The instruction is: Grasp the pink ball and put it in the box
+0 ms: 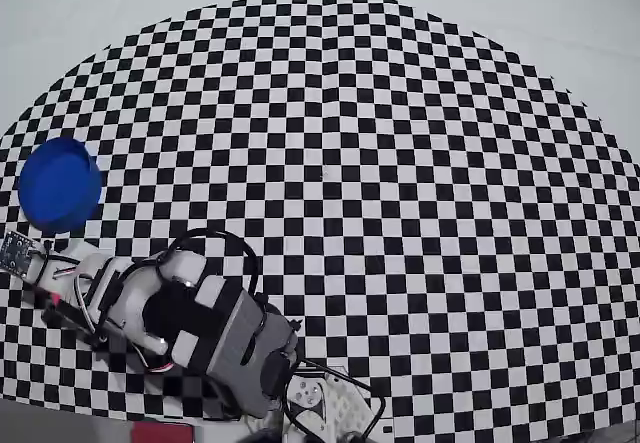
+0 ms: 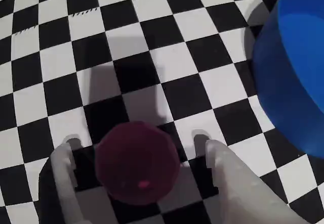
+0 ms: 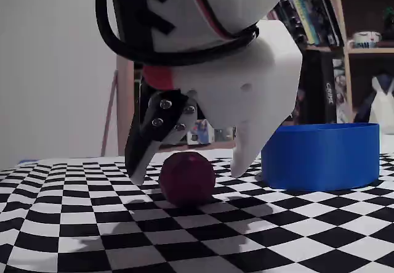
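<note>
- In the wrist view we see the claw (image 2: 139,150) spread open, its two pale fingers (image 2: 230,176) standing either side of the pink ball (image 2: 136,162) with a strip of checkered mat showing between each tip and the ball.
- The ball sits on the checkered mat (image 2: 101,47), and we cannot find any contact between it and the fingers in this view.
- In the fixed view we see the same thing from low down: the claw (image 3: 188,165) hangs over the ball (image 3: 186,179), a dark fingertip to the ball's left and a white fingertip to its right, both tips near the mat.
- Here the ball rests on the mat (image 3: 92,224) and nothing is gripped.
- Just beyond the white finger, to the right in the fixed view, stands the blue box (image 3: 320,156), upright and near the ball but apart from it.
- The wrist view shows that box (image 2: 293,72) at the right edge, its rim partly cut off.
- Behind the desk in the fixed view we see a bookshelf (image 3: 348,45) with books and a mug.
- From overhead, the arm (image 1: 190,318) lies over the lower left of the mat (image 1: 400,163), with the box (image 1: 60,185) just above it near the left edge; the ball is hidden under the arm.
</note>
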`<state>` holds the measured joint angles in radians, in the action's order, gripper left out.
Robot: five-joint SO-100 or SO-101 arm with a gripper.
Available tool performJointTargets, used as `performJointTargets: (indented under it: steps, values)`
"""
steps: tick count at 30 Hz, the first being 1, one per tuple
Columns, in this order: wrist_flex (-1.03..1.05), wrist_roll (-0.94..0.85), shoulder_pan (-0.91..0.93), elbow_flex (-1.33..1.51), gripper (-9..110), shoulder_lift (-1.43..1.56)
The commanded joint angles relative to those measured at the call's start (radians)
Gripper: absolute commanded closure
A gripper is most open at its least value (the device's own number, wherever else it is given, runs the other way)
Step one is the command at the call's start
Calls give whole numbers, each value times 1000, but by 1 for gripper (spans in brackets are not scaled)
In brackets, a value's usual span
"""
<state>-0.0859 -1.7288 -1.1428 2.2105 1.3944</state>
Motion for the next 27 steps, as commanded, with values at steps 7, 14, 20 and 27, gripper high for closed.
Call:
performJointTargets:
  steps: [7, 14, 20, 27]
  values:
    - [-14, -6, -8, -60, 71, -21]
    - [-14, -6, -8, -61, 71, -31]
    - [-14, -6, -9, -60, 71, -37]
    - [-14, -8, -9, -54, 71, -38]
